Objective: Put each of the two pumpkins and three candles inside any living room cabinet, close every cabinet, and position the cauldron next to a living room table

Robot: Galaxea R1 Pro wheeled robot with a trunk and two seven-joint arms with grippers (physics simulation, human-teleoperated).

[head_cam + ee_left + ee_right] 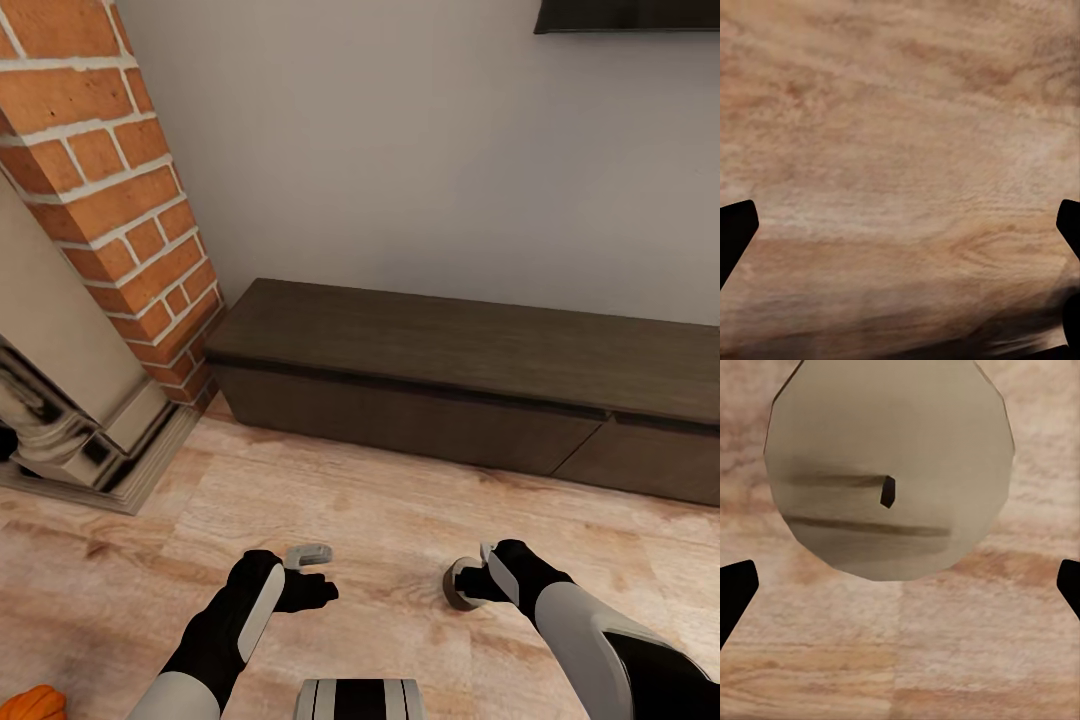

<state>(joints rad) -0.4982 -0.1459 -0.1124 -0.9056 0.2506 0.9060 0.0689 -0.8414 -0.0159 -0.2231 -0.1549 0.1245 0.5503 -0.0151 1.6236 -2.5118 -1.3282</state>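
Candle (889, 472) lying on the wood floor (900, 150) under the spread right hand (478, 582) | left hand (318, 580) hovering spread, empty | cabinet (450, 350) closed; one pumpkin (35, 703) waiting by robot's left | stowing barely begun.

matt dark wood cabinet (470, 350), rough red brick (110, 180); pale grained wood floor (380, 530)
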